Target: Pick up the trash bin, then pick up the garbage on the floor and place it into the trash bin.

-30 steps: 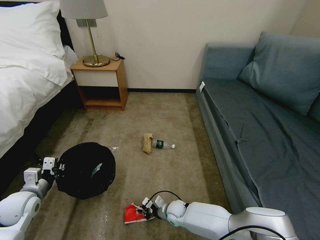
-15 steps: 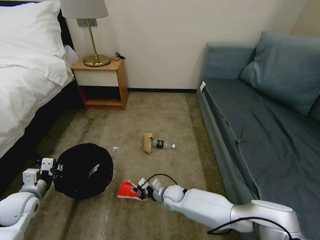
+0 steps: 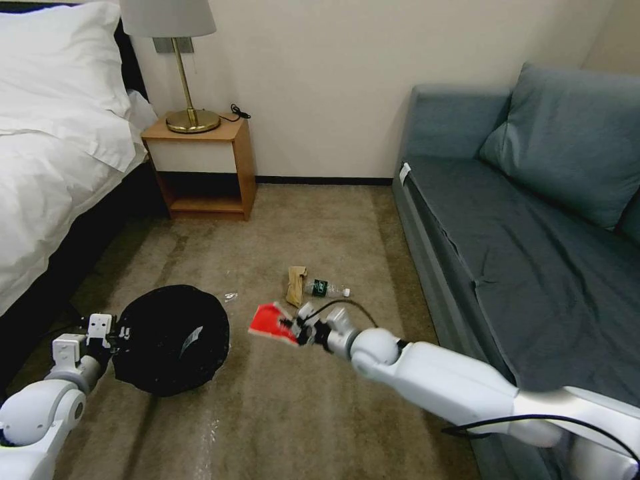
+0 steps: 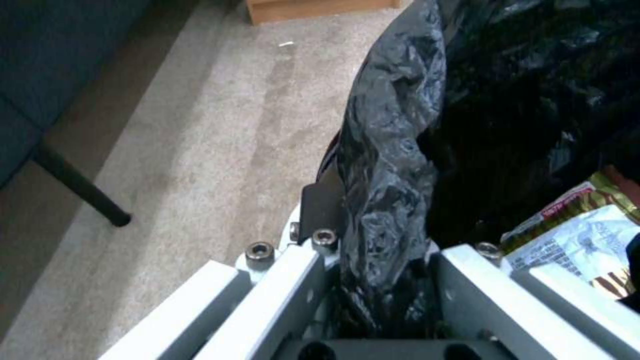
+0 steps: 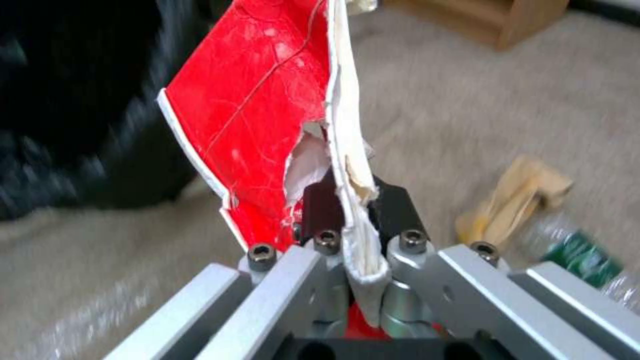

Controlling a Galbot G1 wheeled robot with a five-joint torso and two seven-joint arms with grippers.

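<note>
Raised since 1 s ago, right gripper [image 3: 293, 329] clamps the red snack bag [image 3: 272, 323] (long axis toward trash bin [image 3: 172, 340]) above open carpet [image 3: 320, 413]; left gripper [image 3: 112, 331] pinches the bin's liner rim beside the bed [image 3: 47, 187].

Head looks down; wrists close; carpet [image 3: 320, 400] shared.

**Bin and litter**

Round trash bin lined with black plastic bag [image 3: 172, 339], mouth open. Torn red snack bag [image 3: 272, 323] is held above carpet beside it. Tan paper wrapper [image 3: 295, 285] and clear green-labelled bottle [image 3: 327, 289] are lying touching, farther off.
</note>
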